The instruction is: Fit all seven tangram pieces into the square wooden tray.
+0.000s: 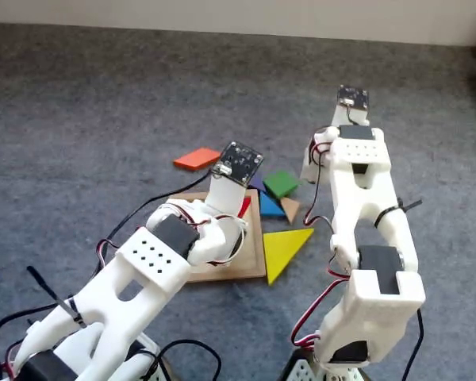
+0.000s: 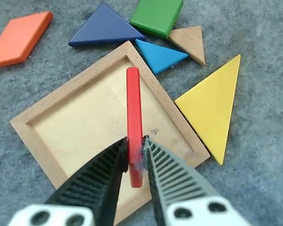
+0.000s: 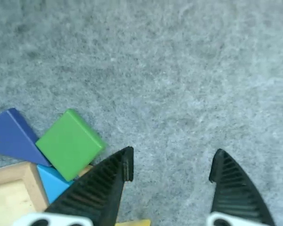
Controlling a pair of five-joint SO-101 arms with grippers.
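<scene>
Left hand (image 2: 135,141) grips red piece (image 2: 133,101) edge-up.

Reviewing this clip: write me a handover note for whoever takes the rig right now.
Left gripper: shut on the red piece, held on edge over the wooden tray.
Right gripper: open, holding nothing, over the carpet near the green square.
Done: nothing lies flat in the tray yet.
To do: seat the red piece, then the orange parallelogram, dark blue triangle, green square, light blue triangle, wooden triangle and yellow triangle, all on the carpet around the tray.
</scene>
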